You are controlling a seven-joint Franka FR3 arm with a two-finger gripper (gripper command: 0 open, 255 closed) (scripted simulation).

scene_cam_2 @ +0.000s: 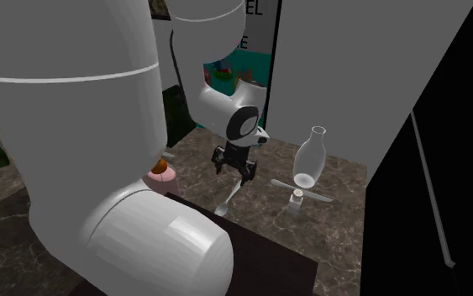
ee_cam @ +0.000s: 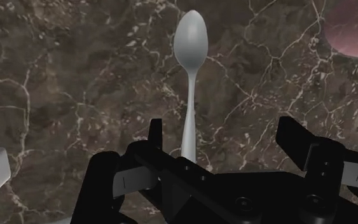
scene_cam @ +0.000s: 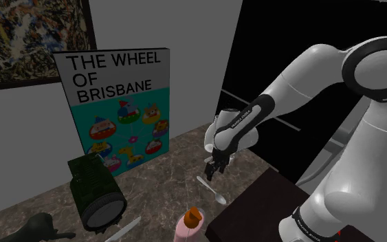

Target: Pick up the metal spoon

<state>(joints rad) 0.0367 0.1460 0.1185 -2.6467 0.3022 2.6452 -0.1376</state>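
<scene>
The thin silver metal spoon (ee_cam: 190, 76) lies flat on the dark marble table (ee_cam: 56, 95), just under the black gripper (ee_cam: 223, 135). Its fingers are spread apart and hold nothing. The spoon looks light, hard and slippery, so pinch its skinny handle.

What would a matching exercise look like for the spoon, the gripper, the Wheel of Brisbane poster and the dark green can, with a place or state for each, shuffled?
1. spoon
2. gripper
3. Wheel of Brisbane poster
4. dark green can

A. upright against the wall
B. open, above a handle
C. lying on its side
D. flat on the marble top, not held

Pairs: 1-D, 2-B, 3-A, 4-C
</scene>
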